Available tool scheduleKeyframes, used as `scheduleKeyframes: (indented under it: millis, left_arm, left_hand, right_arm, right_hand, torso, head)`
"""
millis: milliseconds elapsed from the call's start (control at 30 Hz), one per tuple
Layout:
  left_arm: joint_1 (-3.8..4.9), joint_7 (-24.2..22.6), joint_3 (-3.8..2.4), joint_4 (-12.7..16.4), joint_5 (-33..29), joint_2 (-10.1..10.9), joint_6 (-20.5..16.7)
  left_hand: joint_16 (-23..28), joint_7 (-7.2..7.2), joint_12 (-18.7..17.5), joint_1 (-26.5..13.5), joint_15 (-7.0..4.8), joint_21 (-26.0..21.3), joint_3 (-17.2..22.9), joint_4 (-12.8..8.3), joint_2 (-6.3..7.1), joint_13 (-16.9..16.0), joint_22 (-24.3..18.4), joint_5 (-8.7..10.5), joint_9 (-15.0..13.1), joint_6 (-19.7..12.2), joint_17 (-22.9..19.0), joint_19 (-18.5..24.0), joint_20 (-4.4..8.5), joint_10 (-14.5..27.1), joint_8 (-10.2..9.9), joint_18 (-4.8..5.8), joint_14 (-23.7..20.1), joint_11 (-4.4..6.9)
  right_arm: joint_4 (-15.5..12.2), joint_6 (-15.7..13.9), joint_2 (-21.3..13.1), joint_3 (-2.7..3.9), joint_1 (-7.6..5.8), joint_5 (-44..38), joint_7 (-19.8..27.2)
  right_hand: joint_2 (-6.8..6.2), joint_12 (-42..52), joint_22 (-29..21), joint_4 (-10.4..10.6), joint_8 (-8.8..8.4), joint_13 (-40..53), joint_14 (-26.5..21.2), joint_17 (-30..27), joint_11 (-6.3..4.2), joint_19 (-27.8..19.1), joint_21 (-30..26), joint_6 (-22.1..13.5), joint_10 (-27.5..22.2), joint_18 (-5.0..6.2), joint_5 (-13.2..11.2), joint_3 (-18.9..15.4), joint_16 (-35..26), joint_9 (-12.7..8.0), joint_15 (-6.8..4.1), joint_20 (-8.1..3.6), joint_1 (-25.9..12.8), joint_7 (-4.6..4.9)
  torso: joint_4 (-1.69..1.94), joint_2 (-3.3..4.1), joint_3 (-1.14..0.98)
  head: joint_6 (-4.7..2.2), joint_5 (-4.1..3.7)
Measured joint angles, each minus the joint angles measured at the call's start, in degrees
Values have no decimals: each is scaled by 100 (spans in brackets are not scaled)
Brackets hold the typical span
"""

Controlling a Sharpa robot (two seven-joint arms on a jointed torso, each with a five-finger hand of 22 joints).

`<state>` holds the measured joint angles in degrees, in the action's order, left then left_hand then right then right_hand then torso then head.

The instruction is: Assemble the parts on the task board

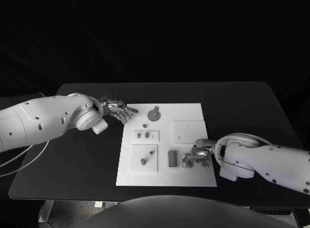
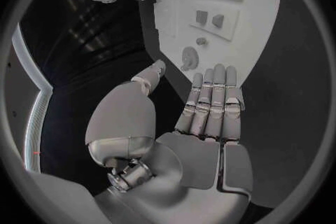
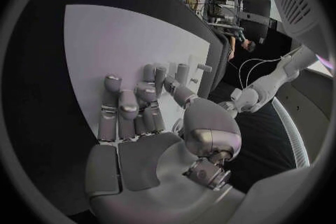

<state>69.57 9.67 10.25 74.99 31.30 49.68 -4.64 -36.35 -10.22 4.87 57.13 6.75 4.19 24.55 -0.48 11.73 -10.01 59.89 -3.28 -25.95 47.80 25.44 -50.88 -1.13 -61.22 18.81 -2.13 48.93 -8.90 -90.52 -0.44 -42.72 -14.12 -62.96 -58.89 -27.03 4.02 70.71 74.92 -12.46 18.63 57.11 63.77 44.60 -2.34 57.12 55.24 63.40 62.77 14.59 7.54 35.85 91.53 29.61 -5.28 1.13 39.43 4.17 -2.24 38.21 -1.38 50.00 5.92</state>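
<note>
The white task board [image 1: 189,142] lies in the middle of the black table. My right hand [image 1: 198,156] hovers over the board's near right part, its thumb and fingers curled but part open; in the right wrist view the fingertips [image 3: 157,78] are apart over the board [image 3: 105,39]. Beside it stands a dark grey block [image 1: 172,159]. My left hand [image 1: 117,110] hovers at the board's far left corner, fingers [image 2: 213,101] straight and holding nothing. A round grey part [image 1: 153,114] [image 2: 189,59] lies just beyond those fingers.
Two small grey blocks [image 1: 143,135] and a short peg [image 1: 145,125] stand on the board's left half. A raised plate with pegs [image 1: 144,158] is at the near left, a square plate [image 1: 189,129] at the right. Bare black table [image 1: 80,161] surrounds the board.
</note>
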Motion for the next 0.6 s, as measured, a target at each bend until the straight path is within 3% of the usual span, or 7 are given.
scheduleKeyframes:
  millis: [600]
  left_arm:
    - [0, 14, 9, 2, 45, 10, 1]
  left_hand:
    - [0, 0, 0, 0, 0, 0, -3, 28, 0, 0, -3, 0, 4, 0, 4, 0, 0, 0, 0, 0, 0, 0]
  right_arm:
    - [-78, 7, 34, -6, -1, 11, 70]
  right_hand:
    - [0, 0, 0, -4, 0, 5, 0, 4, 0, 0, 0, 0, 0, 0, 0, 31, 0, 1, 0, 0, 0, 0]
  torso:
    - [4, -1, 5]
  head:
    - [0, 16]
